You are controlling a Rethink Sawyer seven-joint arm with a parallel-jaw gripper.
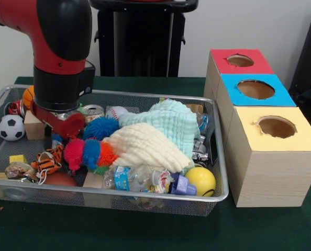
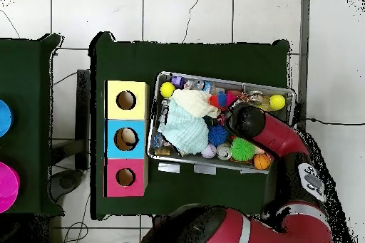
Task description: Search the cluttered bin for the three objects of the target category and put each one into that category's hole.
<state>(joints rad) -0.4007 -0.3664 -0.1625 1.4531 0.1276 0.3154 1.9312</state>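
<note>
The silver wire-mesh bin (image 1: 145, 194) is full of clutter; it also shows in the overhead view (image 2: 214, 168). The orange tiger plush (image 1: 49, 161) with black stripes lies near the bin's front left. My gripper (image 1: 51, 140) hangs straight down just above it, low inside the bin, mostly hidden under the red wrist. In the overhead view the arm's end (image 2: 249, 120) covers the gripper and part of the tiger. The red-topped hole (image 1: 240, 60) is on the farthest box, also seen from overhead (image 2: 125, 177). I see no tan plush with pink ears.
The blue-topped hole (image 1: 255, 89) and yellow-topped hole (image 1: 276, 126) stand right of the bin. A pale blue cloth (image 1: 171, 123) and a cream cloth (image 1: 142, 146) cover the middle. Spiky balls (image 1: 87, 152), a soccer ball (image 1: 10, 127) and a yellow ball (image 1: 200, 180) lie around.
</note>
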